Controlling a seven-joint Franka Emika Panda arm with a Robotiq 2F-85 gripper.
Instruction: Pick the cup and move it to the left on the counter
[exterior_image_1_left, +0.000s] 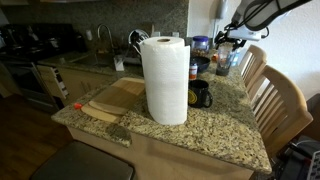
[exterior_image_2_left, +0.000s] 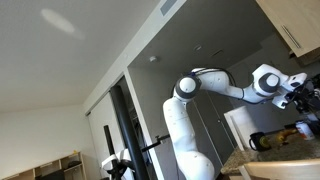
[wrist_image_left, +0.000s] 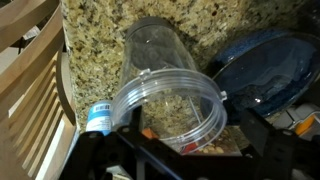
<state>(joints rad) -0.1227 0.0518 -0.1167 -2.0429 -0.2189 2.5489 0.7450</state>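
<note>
In the wrist view the cup (wrist_image_left: 168, 80), a tall clear tumbler, stands upright on the speckled granite counter (wrist_image_left: 100, 35), and I look down into its open rim. My gripper (wrist_image_left: 188, 140) is open, with a dark finger on each side of the rim. In an exterior view the gripper (exterior_image_1_left: 229, 40) hangs over the counter's far right corner (exterior_image_1_left: 205, 125), just above the cup (exterior_image_1_left: 223, 62), which shows faintly among other items. The arm and gripper (exterior_image_2_left: 298, 92) also show in an exterior view from low down.
A dark blue round bowl (wrist_image_left: 262, 68) lies right beside the cup, and a small blue and white container (wrist_image_left: 98, 117) sits near the counter edge. A paper towel roll (exterior_image_1_left: 165, 78), a black mug (exterior_image_1_left: 201, 95) and a cutting board (exterior_image_1_left: 118, 98) stand on the counter. Wooden chairs (exterior_image_1_left: 280, 100) line its right side.
</note>
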